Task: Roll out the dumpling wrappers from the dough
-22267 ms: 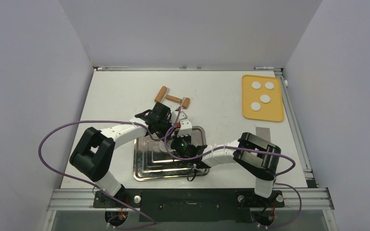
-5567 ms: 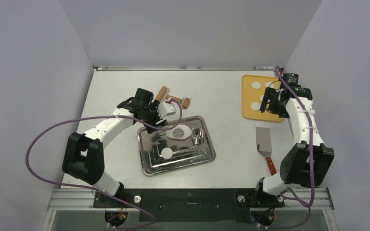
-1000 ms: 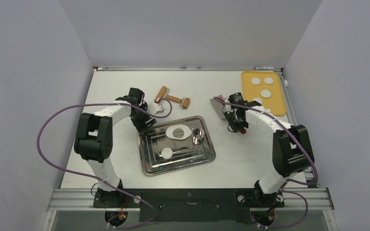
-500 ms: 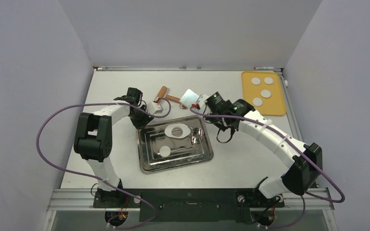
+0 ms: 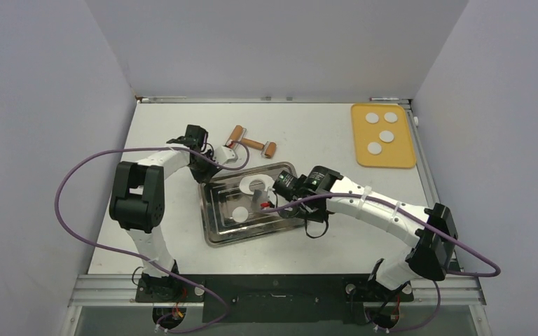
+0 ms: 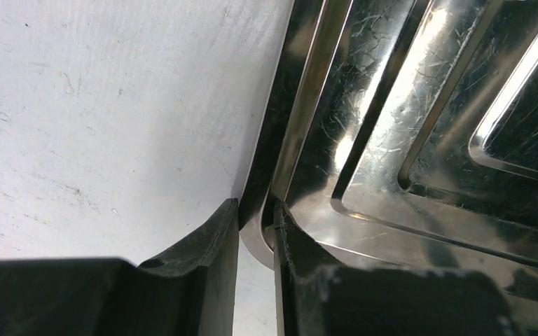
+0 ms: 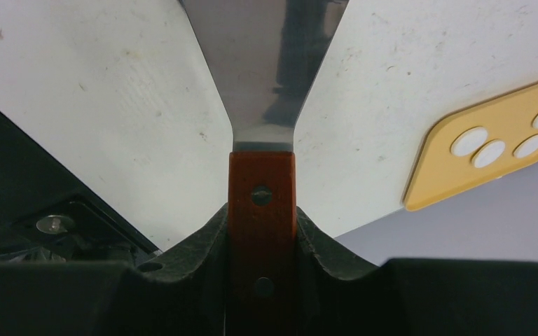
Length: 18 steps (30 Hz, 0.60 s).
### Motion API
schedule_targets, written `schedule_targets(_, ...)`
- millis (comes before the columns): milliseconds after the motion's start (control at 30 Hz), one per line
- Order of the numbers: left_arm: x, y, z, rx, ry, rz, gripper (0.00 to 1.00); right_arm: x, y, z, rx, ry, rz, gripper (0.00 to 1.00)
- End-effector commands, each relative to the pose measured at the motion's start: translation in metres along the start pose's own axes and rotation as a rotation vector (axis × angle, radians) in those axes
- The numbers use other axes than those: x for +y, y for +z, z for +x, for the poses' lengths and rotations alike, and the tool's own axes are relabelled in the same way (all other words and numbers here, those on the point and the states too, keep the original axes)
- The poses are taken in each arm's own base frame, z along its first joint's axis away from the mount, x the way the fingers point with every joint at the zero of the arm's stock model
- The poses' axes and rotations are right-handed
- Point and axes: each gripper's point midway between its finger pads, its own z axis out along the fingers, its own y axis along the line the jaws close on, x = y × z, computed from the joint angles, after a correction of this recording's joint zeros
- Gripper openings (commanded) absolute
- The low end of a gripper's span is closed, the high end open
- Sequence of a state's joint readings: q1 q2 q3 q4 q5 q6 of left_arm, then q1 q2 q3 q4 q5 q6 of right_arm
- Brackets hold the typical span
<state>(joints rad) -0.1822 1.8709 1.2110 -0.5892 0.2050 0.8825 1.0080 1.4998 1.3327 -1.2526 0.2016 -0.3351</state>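
My left fingers (image 6: pixel 218 241) clamp the tray (image 6: pixel 364 140) rim; right fingers (image 7: pixel 210 245) clamp the spatula (image 7: pixel 261 189) handle. In tray, wrapper (image 5: pixel 239 214) looks thin, soft, tearable; I'd slide under its edge.

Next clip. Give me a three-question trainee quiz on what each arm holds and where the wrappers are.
1. True or false: the right end effector grips a spatula by its wooden handle.
2. How many wrappers lie on the yellow board? A) two B) four C) six
3. Fill in: the left end effector pinches the tray at its ____.

Key: 1 true; 2 B; 3 rim.
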Motion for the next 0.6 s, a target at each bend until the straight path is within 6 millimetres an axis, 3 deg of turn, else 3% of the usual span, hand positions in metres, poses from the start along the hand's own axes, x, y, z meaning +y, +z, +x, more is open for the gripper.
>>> schedule_targets(0, 0.000, 0.010, 0.006, 0.016, 0.090, -0.025, 0.03, -0.002, 0.002, 0.015, 0.059, -0.042, 0.045, 0.08)
schedule_targets(200, -0.011, 0.007, 0.003, -0.006, 0.147, -0.003, 0.00, -0.010, 0.015, 0.008, 0.056, -0.028, 0.107, 0.08)
schedule_targets(567, -0.016, 0.005, -0.002, -0.011, 0.173, -0.007, 0.00, -0.007, 0.045, -0.012, 0.043, -0.056, 0.094, 0.08)
